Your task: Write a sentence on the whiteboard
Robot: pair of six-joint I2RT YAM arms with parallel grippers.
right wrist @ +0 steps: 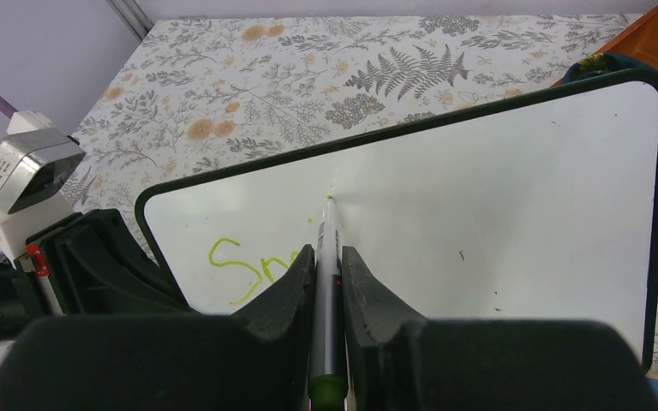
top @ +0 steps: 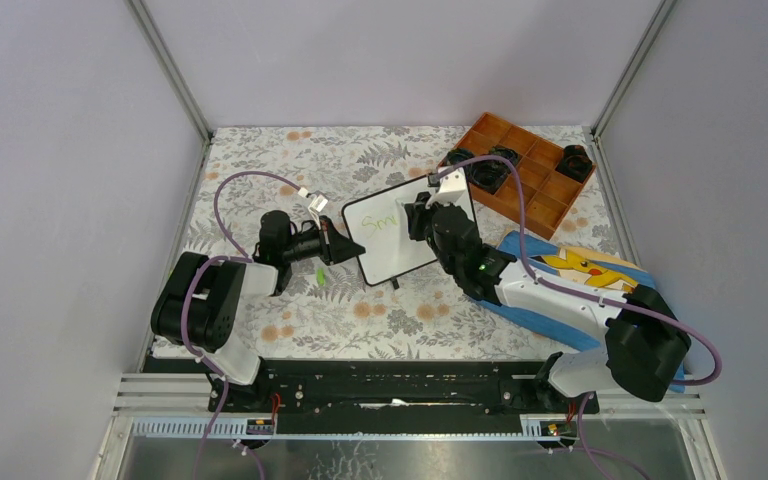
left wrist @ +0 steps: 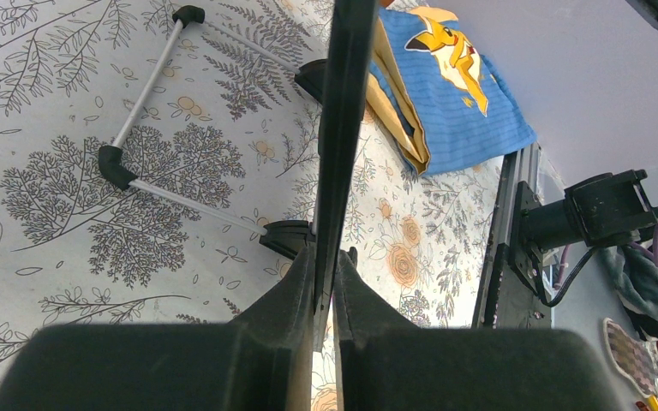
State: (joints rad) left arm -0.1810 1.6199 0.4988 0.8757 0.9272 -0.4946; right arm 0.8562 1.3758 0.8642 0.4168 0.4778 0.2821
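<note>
Closest to the lens in the left wrist view, the left end effector (left wrist: 326,261) is clamped shut on the thin black frame of the whiteboard (top: 400,255). It pinches the board's left edge and holds it tilted up over the middle of the flowered surface (top: 290,170), between the two arms.

On the board's left part the sentence (right wrist: 244,265) has only its first green letters, an S and what reads as an m. I judge the writing barely begun, with nearly all of the words not yet written. Just right of those letters the marker (right wrist: 328,224) has its green tip at the white face, touching or nearly so. The right end effector (right wrist: 329,255) is closed tight on the marker.

Rightward there is plenty of bare white for the line to run, and more beneath it for a second line. The limits are the frame at the far right, which stands near the wooden tray (top: 545,195), and the blue cloth (top: 600,270) under the right arm, which could drag.
</note>
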